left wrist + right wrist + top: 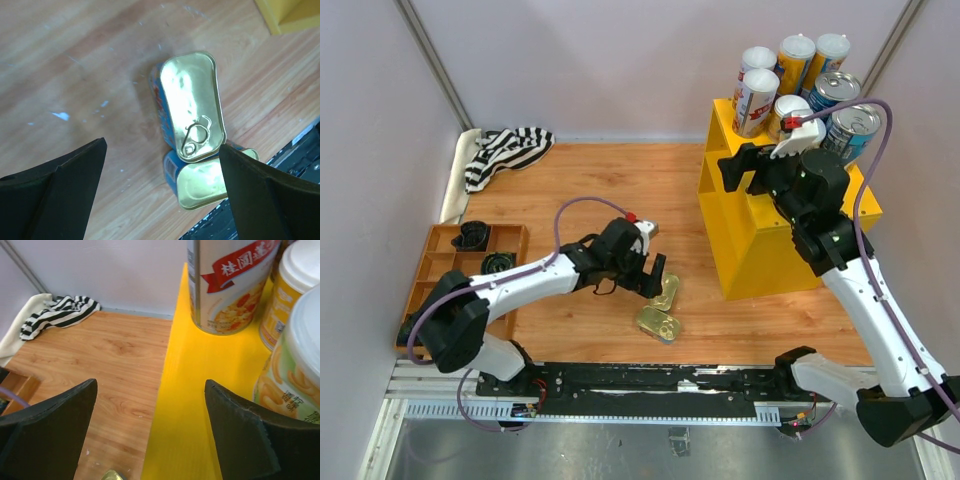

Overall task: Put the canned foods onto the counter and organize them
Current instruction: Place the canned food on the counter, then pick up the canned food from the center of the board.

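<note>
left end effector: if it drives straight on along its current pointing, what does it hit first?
Probably the flat gold rectangular tin with the pull tab, lying on the wooden tabletop just ahead of the open left end effector; depth is unclear.

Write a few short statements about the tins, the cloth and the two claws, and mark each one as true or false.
1. Two flat gold tins lie on the wooden table, not on the yellow cabinet. True.
2. The left claw is shut on a tin. False: it is open above the tins and holds nothing.
3. The right claw grips a blue can. False: it is open and empty over the cabinet top.
4. A striped cloth lies in the far left corner of the table. True.
</note>
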{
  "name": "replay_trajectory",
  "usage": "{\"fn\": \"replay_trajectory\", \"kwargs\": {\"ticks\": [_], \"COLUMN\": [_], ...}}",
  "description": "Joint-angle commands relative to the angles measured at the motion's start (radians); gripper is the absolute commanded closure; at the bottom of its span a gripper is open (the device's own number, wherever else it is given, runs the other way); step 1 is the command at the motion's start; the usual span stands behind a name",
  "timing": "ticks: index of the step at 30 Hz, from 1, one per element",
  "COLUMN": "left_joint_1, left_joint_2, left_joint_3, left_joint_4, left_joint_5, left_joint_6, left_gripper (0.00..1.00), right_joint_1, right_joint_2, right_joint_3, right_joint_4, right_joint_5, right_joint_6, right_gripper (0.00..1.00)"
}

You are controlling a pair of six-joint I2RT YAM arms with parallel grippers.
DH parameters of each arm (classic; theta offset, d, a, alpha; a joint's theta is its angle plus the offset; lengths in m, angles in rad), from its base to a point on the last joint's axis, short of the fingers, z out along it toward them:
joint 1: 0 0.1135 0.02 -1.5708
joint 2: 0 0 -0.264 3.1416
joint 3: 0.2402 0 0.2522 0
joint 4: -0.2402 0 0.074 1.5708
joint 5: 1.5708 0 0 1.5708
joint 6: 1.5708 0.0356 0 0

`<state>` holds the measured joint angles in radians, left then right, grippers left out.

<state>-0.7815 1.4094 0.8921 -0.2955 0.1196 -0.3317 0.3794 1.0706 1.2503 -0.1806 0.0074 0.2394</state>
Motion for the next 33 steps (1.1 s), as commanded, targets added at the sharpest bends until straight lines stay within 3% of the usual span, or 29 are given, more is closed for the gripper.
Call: {"fn": "replay_trajectory", "kwargs": {"ticks": [1,5,12,20,30,33], "left_joint_1": [-0.08,-0.09,-0.116,-0.166,-0.214,-0.22], "left_joint_2": [0.078,0.131,0.209,0.245,0.309,0.31], "left_joint_3": [0.021,0.044,0.093,0.144,0.153,0.147], "left_joint_4": [0.031,0.047,0.065,0.076,-0.059,-0.074], "left_joint_5": [-0.071,-0.057,-0.04,-0.035,-0.228,-0.238], "left_joint_6": [-0.045,-0.045,-0.033,-0.074,-0.093,-0.102], "left_gripper": [0.01,0.02,0.05,0.06,0.08,0.14], "right_joint_1": [0.004,0.004,0.003,0.003,0.003,0.003], "right_joint_2": [-0.044,-0.046,-0.206,-0.259,-0.295,-0.304], "right_joint_3": [0.021,0.031,-0.032,-0.018,-0.011,-0.009], "right_joint_4": [0.071,0.086,0.12,0.087,0.073,0.067], "right_joint_5": [-0.177,-0.294,-0.13,-0.093,-0.075,-0.065], "right_joint_6": [-0.018,-0.045,-0.068,-0.09,-0.108,-0.113], "right_gripper": [0.11,0.1,0.02,0.01,0.01,0.02]}}
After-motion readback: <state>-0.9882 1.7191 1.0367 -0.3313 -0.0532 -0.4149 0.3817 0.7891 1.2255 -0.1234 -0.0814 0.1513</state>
